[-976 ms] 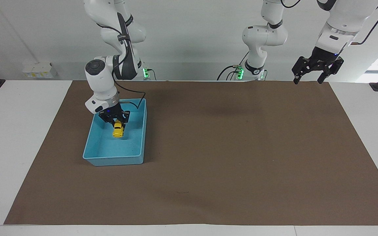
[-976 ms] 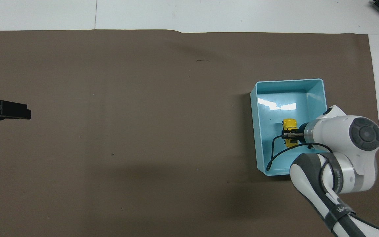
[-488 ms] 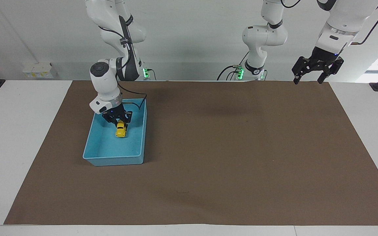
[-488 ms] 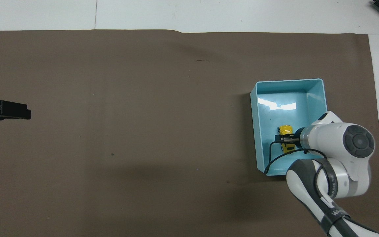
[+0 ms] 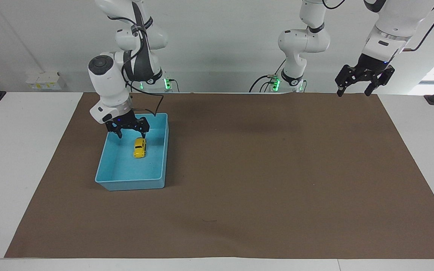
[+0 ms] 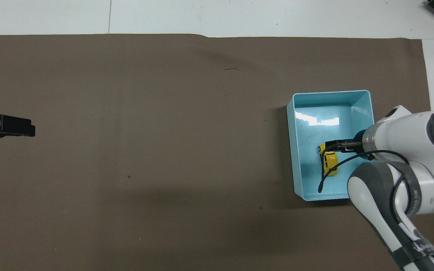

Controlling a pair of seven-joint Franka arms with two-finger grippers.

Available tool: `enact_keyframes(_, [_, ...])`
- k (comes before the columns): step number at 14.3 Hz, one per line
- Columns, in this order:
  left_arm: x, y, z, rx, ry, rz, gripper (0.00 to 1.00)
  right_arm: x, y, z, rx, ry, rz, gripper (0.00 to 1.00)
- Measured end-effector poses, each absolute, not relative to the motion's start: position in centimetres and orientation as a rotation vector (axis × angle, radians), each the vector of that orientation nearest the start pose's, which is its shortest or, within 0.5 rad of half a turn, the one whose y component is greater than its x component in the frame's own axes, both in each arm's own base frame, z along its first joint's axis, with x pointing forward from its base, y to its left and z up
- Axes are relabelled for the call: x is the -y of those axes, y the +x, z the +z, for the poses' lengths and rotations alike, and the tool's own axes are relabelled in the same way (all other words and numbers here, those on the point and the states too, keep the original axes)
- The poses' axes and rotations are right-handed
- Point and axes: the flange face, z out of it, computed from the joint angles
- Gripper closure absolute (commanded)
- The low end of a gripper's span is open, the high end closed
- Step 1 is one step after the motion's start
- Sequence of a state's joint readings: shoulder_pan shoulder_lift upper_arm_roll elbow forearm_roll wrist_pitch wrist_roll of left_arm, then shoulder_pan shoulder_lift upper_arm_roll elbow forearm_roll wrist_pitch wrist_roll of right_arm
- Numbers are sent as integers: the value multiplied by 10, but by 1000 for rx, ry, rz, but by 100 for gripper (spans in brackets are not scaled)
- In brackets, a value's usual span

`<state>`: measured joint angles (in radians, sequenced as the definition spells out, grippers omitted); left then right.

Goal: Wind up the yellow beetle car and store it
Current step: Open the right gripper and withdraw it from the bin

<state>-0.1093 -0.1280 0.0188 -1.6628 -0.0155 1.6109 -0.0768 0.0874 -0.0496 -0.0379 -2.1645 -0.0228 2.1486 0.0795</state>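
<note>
From overhead, the right arm and its cable hide part of the car point(image 6: 330, 164) and the bin point(image 6: 329, 97), and only the tip of the waiting left end effector point(image 6: 11, 126) shows. The right end effector point(image 5: 128, 131) hangs above the bin's robot-side end, fingers spread and empty, wrist pointing down. The car point(image 5: 139, 147) lies loose on the bin point(image 5: 130, 183) floor; the left end effector point(image 5: 353, 91) is raised over the mat, well out from its base, open and empty.

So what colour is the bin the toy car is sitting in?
Light blue; the bin holding the yellow car shows best in the facing view.
</note>
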Motion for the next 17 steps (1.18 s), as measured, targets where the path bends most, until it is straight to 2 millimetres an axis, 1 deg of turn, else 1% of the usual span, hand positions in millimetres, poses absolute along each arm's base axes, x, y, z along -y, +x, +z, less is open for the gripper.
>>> enact_keyframes(3, [48, 516, 653, -22, -3164, -118, 0, -9, 541, 465, -75, -3163, -42, 0])
enact_keyframes(5, [48, 516, 653, -22, -3164, -118, 0, 12, 547, 496, -116, -3178, -62, 0])
enact_keyframes(7, [48, 516, 653, -22, -3164, -118, 0, 36, 550, 516, -149, -3185, -79, 0])
enact_keyframes(9, [48, 516, 653, -22, -3164, -118, 0, 55, 549, 526, -187, -3188, -76, 0])
enact_keyframes(11, [48, 516, 653, -22, -3164, -118, 0, 61, 548, 543, -209, -3189, -58, 0])
enact_keyframes(14, [48, 516, 653, -22, -3164, -118, 0, 61, 544, 578, -216, -3190, -22, 0])
enact_keyframes(17, [48, 516, 653, -22, -3164, -118, 0, 59, 537, 615, -256, -3187, 18, 0])
